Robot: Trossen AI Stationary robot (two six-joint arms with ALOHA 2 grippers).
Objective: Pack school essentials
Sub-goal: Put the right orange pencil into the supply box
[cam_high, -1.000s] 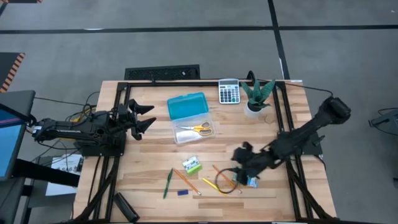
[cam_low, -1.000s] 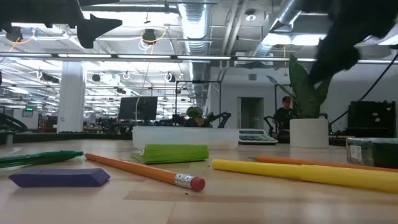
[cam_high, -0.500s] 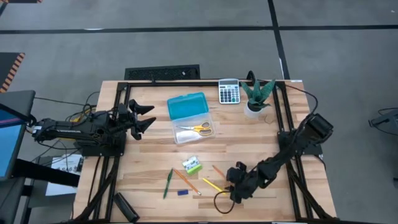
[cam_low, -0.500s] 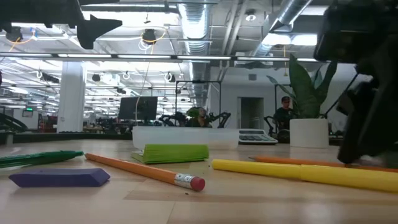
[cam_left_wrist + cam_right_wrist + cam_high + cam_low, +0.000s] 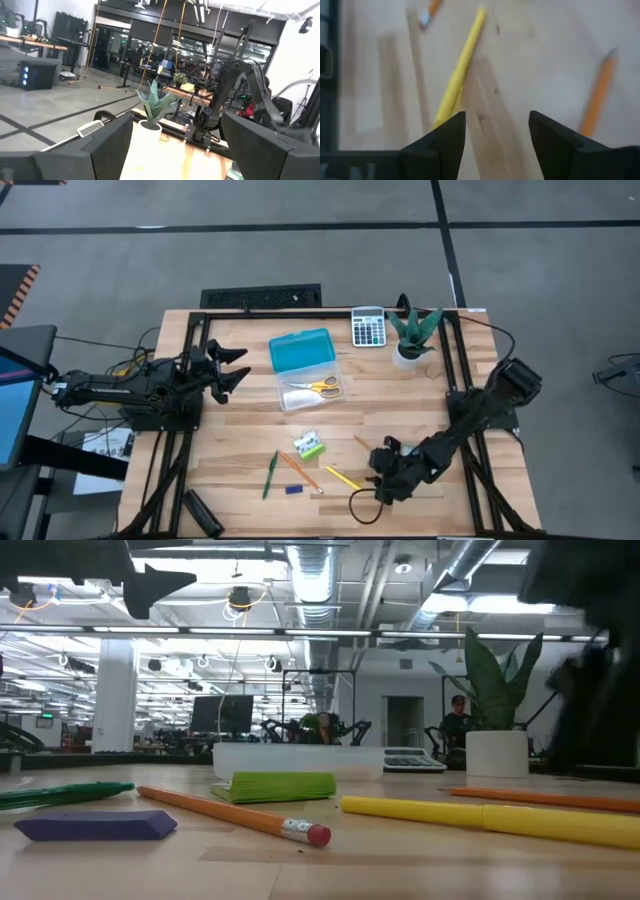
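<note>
Right gripper (image 5: pixel 385 488), low over the wooden slat table (image 5: pixel 240 440) near its front edge, fingers (image 5: pixel 440 145) spread w/ nothing between them, tips just beside the long yellow pencil (image 5: pixel 460 75); a shorter orange pencil (image 5: pixel 599 95) lies apart to one side. Left gripper (image 5: pixel 232 367) waits at the table's left side, jaws wide, empty. Yellow-handled scissors (image 5: pixel 320 387) rest in the clear plastic box w/ blue lid (image 5: pixel 303 350); green pen (image 5: pixel 270 474), green-white small block (image 5: pixel 309 446) & tiny blue piece (image 5: pixel 293 490) lie loose on the boards.

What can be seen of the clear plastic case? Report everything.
The clear plastic case lies open on the wooden table, behind the loose stationery. Its teal lid is flipped back toward the table's back edge, and its see-through tray holds the yellow-handled scissors, lying flat. No claw touches it.
</note>
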